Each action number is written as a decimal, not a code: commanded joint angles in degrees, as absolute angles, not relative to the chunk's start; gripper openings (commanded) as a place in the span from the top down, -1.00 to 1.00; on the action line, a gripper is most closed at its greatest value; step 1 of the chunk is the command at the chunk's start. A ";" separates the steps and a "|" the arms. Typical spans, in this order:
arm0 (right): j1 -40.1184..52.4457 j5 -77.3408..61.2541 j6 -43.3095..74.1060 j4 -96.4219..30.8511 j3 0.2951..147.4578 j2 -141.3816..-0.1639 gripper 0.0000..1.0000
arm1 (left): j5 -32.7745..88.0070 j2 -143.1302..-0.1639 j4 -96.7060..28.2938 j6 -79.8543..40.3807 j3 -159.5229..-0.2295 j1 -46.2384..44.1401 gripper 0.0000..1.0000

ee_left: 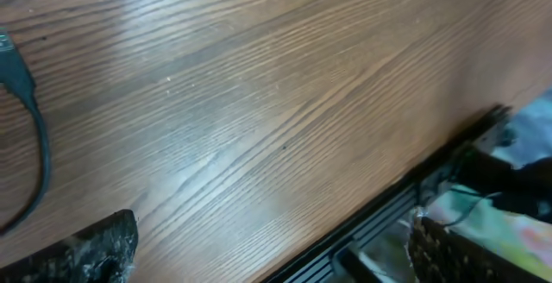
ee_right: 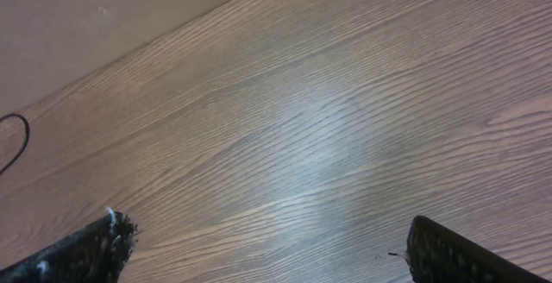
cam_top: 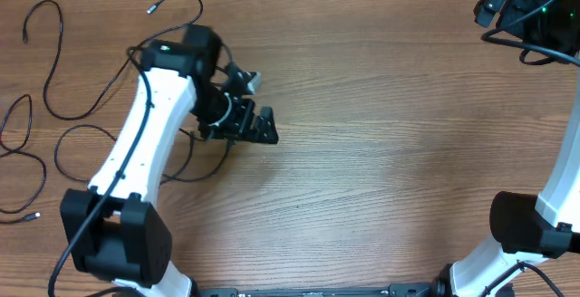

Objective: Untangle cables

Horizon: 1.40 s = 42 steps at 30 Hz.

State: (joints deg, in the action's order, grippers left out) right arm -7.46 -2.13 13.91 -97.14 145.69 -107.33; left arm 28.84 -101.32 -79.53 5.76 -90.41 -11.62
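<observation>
Going left to right: the cables [cam_top: 54,62] are found spread in loose loops well behind the left gripper [cam_top: 258,105], out past its elbow side. A couple of strands are tucked under the left arm [cam_top: 145,143] itself. One silver plug tip [cam_top: 152,9] can be made out up behind the gripper's wrist. Nothing looks knotted tight from above, though the crossings hidden under the arm can't be judged.

The left gripper is seen spread wide with nothing between its fingers, only bare table [cam_top: 381,170]. In its wrist view one of the cables [ee_left: 39,154] is seen curving past just outside the left-hand finger [ee_left: 86,253], apart from it.

Way off to its right, the right gripper [cam_top: 504,0] is likewise wide and empty. Only a sliver of cable [ee_right: 17,141] is caught at the edge of its view.

Handling-wise, these cords are probably feather-light, floppy and a bit slick, so they'd likely be dragged rather than lifted clean. A pinch is best taken on a free stretch near a plug end, away from crossings, so the rest gets pulled through instead of cinched.
</observation>
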 commanded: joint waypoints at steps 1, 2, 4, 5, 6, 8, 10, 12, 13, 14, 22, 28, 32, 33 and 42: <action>-7.53 -2.04 14.15 -97.03 145.86 -106.32 -1.00 | 21.26 -94.63 -79.68 -0.01 -91.02 -16.38 -1.00; -7.53 -2.04 14.15 -97.03 145.86 -106.32 -1.00 | 17.72 -92.01 -79.75 -3.07 -91.02 -18.70 -0.99; -7.53 -2.68 14.20 -97.01 145.86 -106.32 -1.00 | 12.73 -88.64 -79.92 -7.55 -91.02 -21.34 -1.00; -7.53 -3.88 14.22 -96.95 145.86 -106.32 -1.00 | 10.15 -86.65 -79.92 -10.52 -91.02 -22.87 -0.99; -7.53 -6.74 14.44 -97.06 145.86 -106.32 -1.00 | 8.40 -84.90 -79.85 -12.93 -91.02 -24.25 -1.00; -7.53 -11.81 15.00 -97.03 145.86 -106.32 -1.00 | 5.32 -80.77 -79.05 -16.51 -91.02 -28.10 -0.99; -7.53 -15.84 15.07 -97.03 145.86 -106.32 -1.00 | -0.19 -76.49 -77.97 -20.25 -91.02 -33.10 -1.00; -7.53 -21.52 15.00 -97.03 145.86 -106.30 -1.00 | -6.44 -73.34 -77.73 -23.81 -91.02 -37.58 -0.99; -7.53 -24.10 14.94 -97.06 145.86 -106.30 -1.00 | -10.07 -71.70 -77.89 -26.20 -91.02 -40.16 -1.00; -7.53 -27.18 14.04 -97.06 145.86 -106.30 -1.00 | -12.62 -70.46 -78.08 -28.21 -91.02 -42.19 -0.99; -7.46 -35.46 8.73 -97.06 145.86 -104.97 -1.00 | -16.43 -65.54 -80.44 -33.74 -91.02 -52.03 -0.99; -7.46 -28.82 8.78 -97.06 145.71 -96.40 -0.99 | -16.53 -66.30 -82.54 -33.85 -91.02 -52.16 -0.99; -7.46 -27.16 8.73 -97.06 143.65 -88.05 -1.00 | -16.51 -67.26 -82.02 -33.85 -91.02 -52.16 -0.98; -7.46 -26.50 8.71 -97.06 142.21 -85.03 -1.00 | -16.51 -67.57 -82.06 -33.85 -91.02 -52.16 -0.99; -7.46 -20.82 9.26 -96.27 121.95 -63.02 -1.00 | -16.49 -71.29 -82.08 -33.85 -91.02 -52.16 -0.99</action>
State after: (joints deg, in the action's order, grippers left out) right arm -7.46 -23.68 9.02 -96.84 128.57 -65.73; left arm -15.31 -70.08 -82.30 -32.93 -90.43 -51.79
